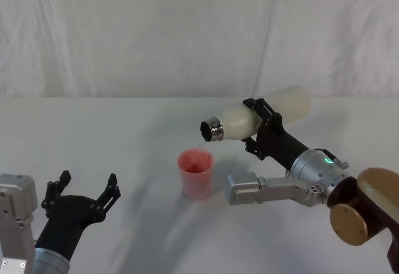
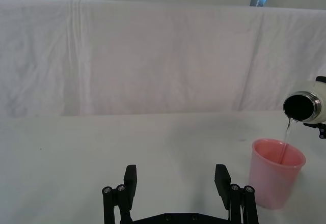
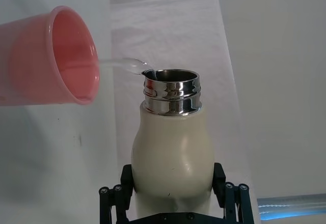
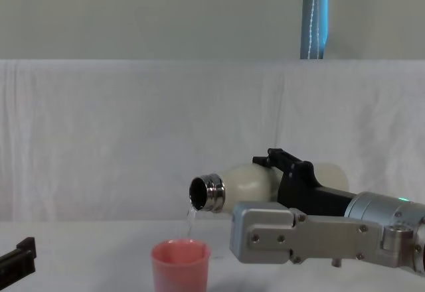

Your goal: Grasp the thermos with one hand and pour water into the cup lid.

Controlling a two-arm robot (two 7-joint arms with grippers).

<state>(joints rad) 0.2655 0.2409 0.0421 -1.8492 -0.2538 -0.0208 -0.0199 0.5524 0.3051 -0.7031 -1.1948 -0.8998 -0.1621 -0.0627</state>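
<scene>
Both grippers are matte black with screw-studded fingers: the left gripper (image 1: 87, 190) and right gripper (image 1: 265, 126). The right arm has a silver wrist, a green light and a brown-and-tan joint.

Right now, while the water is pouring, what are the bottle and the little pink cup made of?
The thermos, held tipped by the right gripper, has a smooth cream-white body, probably painted or coated metal, though that is uncertain. Its neck is shiny and mirror-like with ridged threads, so likely steel. The cup lid looks like thin pink plastic: matte, and light seems to glow through its wall.
</scene>
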